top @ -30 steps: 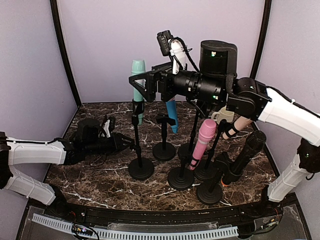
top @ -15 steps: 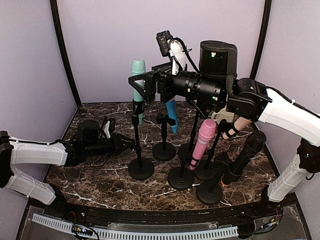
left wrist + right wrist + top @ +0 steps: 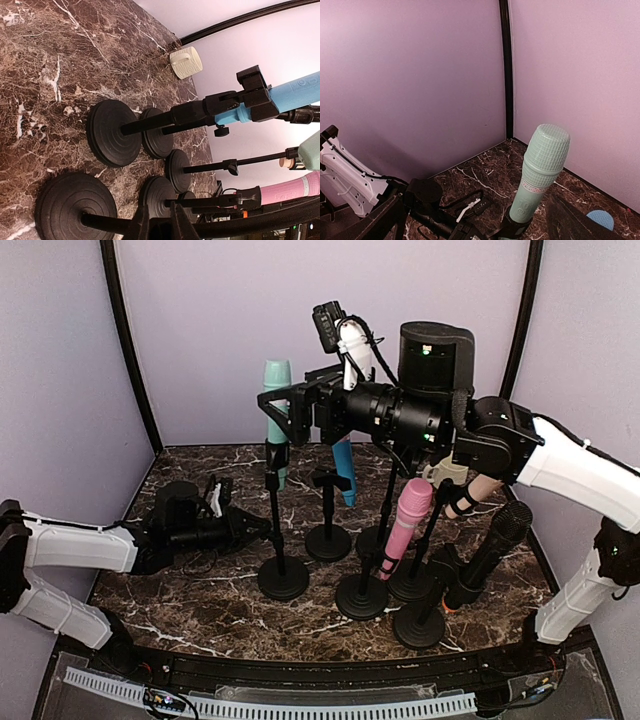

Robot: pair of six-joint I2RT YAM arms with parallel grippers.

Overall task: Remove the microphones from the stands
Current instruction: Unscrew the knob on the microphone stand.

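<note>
The left gripper's fingers (image 3: 141, 226) pinch the thin black pole (image 3: 274, 525) of the round-based black stand (image 3: 283, 578), low down near its base disc. The left gripper (image 3: 252, 530) therefore looks clamped on as an anchor. The right gripper's fingers (image 3: 385, 222) stand wide apart and hold nothing. The right gripper (image 3: 272, 418) hovers level with the mint-green plastic microphone (image 3: 540, 172), which sits upright in the stand's clip at the top of that pole. In the wrist view the microphone lines up between the two fingers, but I cannot tell whether it is already inside them or just beyond the tips.

The step in hand is probably the grasp on the barrel. It would go best with the barrel centred between the fingers, closing below the gridded head and above the clip. The pull should then run straight along the barrel's axis while the left grip presses the stand onto the dark marble tabletop (image 3: 180, 590). A sideways tug could tip the stand into the blue microphone (image 3: 344, 472) nearby.
</note>
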